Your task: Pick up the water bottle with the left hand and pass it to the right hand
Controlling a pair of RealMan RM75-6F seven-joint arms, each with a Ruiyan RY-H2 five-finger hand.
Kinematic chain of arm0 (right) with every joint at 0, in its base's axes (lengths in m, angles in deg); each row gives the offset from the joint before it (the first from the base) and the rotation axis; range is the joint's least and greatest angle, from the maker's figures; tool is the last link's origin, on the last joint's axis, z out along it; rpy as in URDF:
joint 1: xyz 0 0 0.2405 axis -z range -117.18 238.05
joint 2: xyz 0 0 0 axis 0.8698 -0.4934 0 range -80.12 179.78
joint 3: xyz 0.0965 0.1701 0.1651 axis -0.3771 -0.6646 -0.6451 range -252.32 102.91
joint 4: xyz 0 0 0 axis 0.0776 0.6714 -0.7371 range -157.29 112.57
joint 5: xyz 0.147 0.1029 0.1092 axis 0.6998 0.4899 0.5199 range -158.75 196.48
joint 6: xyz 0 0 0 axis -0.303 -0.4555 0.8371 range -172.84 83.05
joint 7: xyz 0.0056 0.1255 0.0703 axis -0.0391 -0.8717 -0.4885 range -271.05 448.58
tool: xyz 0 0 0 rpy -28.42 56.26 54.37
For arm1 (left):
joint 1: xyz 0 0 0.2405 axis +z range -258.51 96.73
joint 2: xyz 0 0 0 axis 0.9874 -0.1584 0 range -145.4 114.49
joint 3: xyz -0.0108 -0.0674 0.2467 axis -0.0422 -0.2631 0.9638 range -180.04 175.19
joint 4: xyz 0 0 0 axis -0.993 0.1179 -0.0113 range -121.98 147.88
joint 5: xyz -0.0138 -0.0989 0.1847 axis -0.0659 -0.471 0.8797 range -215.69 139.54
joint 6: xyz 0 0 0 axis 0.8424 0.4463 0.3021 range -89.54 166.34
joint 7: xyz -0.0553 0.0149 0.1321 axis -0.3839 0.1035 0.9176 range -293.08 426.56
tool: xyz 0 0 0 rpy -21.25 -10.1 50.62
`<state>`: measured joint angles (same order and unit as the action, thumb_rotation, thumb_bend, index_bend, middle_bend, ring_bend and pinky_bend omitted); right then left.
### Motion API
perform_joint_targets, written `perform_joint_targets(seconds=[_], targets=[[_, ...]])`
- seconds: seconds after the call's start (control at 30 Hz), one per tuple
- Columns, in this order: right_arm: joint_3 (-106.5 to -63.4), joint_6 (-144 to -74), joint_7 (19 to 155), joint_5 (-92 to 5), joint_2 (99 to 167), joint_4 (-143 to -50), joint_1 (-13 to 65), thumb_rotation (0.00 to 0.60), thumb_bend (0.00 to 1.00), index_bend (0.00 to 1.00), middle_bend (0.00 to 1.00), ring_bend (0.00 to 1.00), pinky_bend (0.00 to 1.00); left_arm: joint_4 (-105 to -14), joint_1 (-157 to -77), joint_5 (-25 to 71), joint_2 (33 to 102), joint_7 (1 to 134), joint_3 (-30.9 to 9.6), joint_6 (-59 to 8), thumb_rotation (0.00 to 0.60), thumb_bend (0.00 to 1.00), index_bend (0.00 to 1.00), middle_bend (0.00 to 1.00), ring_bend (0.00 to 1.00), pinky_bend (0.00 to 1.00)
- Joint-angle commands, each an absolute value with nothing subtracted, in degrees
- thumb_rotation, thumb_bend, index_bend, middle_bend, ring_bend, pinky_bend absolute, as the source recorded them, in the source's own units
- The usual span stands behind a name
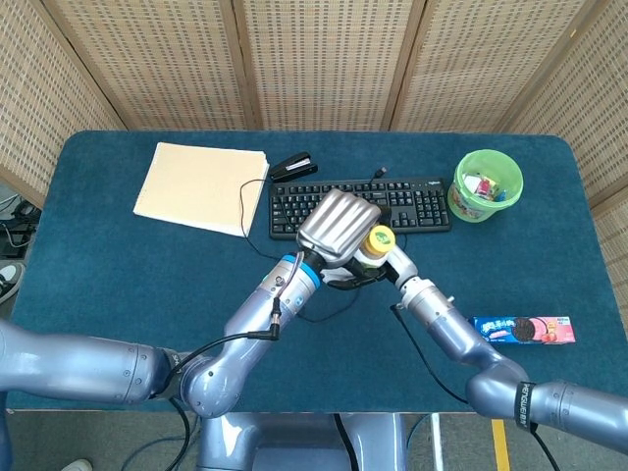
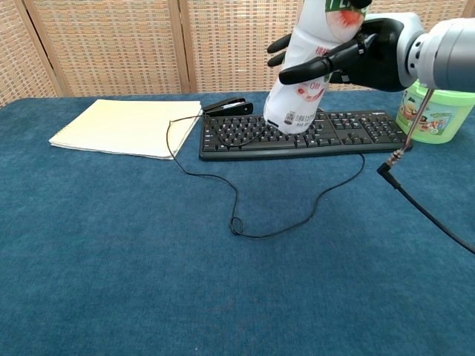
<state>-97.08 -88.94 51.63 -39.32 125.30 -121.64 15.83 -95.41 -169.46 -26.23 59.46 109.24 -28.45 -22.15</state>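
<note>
Handover under way, mid-frame above the keyboard (image 2: 304, 133).
Your left hand (image 1: 339, 228) grips the bottle (image 2: 308, 70); your right hand (image 2: 356, 59) wraps it too. Next, I judge: firm the right, then release the left.

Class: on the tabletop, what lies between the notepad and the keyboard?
In the head view, the black stapler and a loop of the keyboard's cable lie between the notepad and the keyboard.

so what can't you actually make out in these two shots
- Left robot hand: head view shows only its back, which hides its fingers and grip; cut off by the chest view's top edge.
- Water bottle: cap cut off by the chest view's top edge.
- Right robot hand: fingers partly hidden by the bottle and the left hand in head view.
- Green bucket: contents too small.
</note>
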Motion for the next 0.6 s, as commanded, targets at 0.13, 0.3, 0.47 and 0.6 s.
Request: perform_joint_targets(seconds=[0.13,0.3,0.47,0.6], targets=[[-98.8,-93.5,57.5,-29.9,126.4,-124.0,16.2,0.600,0.47,0.71,0.66,0.86,0.83,-95.3,-168.9,-25.2,59.6,107.6,-27.8,-22.4,0.600,0.55,0.76,0.61,0.56,0.70],[-99.4,-92.8,56.3,-29.7,125.5,-124.2,17.5,0.600,0.56,0.73,0.66,0.88,0.86,-95.4,-168.3,-24.4,59.4,106.5,-27.3,-22.4,0.600,0.53,0.75,0.61,0.56,0.70],[-99.9,-91.9,55.6,-30.7,124.7,-124.2,18.5,0.600,0.58,0.73,0.66,0.88,0.86,-96.1,-167.4,-23.3,58.6,104.8,-27.3,-21.9,0.600,0.40,0.55,0.45,0.45,0.59],[-100.2,-91.3,55.0,-31.4,124.4,-124.2,19.1,0.600,0.58,0.73,0.66,0.88,0.86,-97.6,-166.1,-23.1,56.7,102.2,-27.7,-19.3,0.600,0.05,0.07,0.02,0.04,0.13]])
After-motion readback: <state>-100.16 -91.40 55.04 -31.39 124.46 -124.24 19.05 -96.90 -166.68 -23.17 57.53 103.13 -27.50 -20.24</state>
